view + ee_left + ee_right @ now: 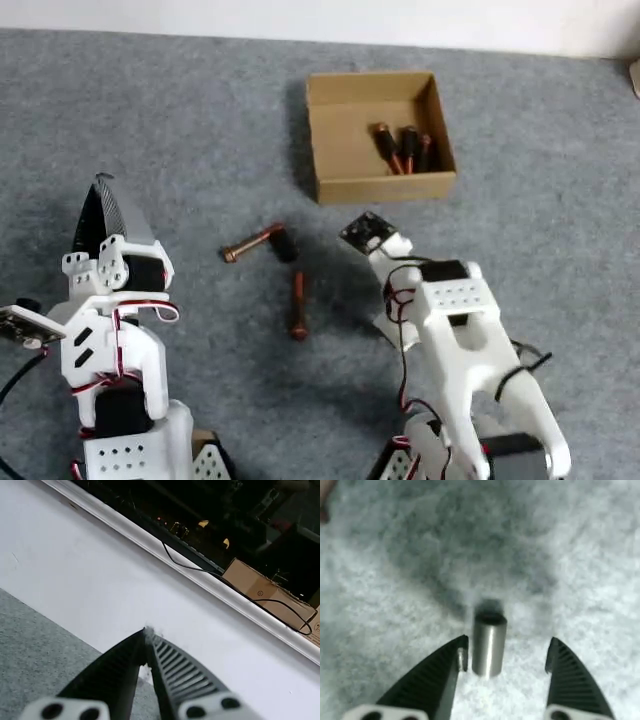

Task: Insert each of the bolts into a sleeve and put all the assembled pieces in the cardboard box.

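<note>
Starting nearest me, the right end effector [509, 642] stands partly open and holds nothing. Its jaws straddle a sleeve [489, 645] that lies on its side on the grey worktop [180, 130], just beside one finger and well off the other. The open straddle reads to me as the set-up for a pinch on its sides. The right arm is folded forward and down, with the wrist pitched steeply so the end effector points almost straight at the worktop.

The left end effector [147, 634] is fully closed on nothing, its tips meeting. That arm sits upright on its own side, raised off the worktop and aimed toward the far wall, well apart from every part. I read that as parked out of the way.

Farther out, between the two arms, a bolt [298, 303] lies flat and loose. Just beyond it a second bolt [248, 245] lies at a slant with a dark sleeve [283, 245] at one end; I cannot tell whether it is seated. Farthest off, the cardboard box [385, 187] holds three assembled pieces [405, 148] gathered toward one side, so I judge the job past halfway.
</note>
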`<move>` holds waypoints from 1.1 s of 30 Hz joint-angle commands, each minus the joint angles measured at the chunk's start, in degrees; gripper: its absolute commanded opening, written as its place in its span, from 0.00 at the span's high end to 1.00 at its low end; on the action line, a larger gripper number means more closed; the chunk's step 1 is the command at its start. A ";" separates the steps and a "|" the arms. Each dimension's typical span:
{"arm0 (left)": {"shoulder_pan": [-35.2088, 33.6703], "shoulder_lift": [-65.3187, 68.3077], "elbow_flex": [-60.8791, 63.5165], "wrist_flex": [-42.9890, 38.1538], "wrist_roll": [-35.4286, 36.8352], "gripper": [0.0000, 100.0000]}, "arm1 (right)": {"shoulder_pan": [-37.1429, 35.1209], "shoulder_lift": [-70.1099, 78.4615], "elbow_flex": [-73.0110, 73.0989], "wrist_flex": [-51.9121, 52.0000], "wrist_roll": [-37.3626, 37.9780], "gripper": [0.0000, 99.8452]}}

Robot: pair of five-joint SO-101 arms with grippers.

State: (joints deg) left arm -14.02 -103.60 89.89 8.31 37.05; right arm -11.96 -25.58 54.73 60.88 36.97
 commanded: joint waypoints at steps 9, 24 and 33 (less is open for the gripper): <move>1.19 -0.31 -1.27 0.18 -0.18 0.99 | 0.84 -3.56 8.84 -6.81 -0.26 0.76; 1.19 -0.31 -0.75 0.18 -0.18 0.99 | 0.84 -3.56 11.56 -15.25 -0.62 0.76; 1.27 -0.31 -0.75 0.18 -0.09 0.99 | 0.84 -3.56 11.56 -15.25 -0.62 0.98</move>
State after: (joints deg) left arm -13.76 -103.60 89.89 8.31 37.05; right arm -10.99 -28.48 66.42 47.43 36.88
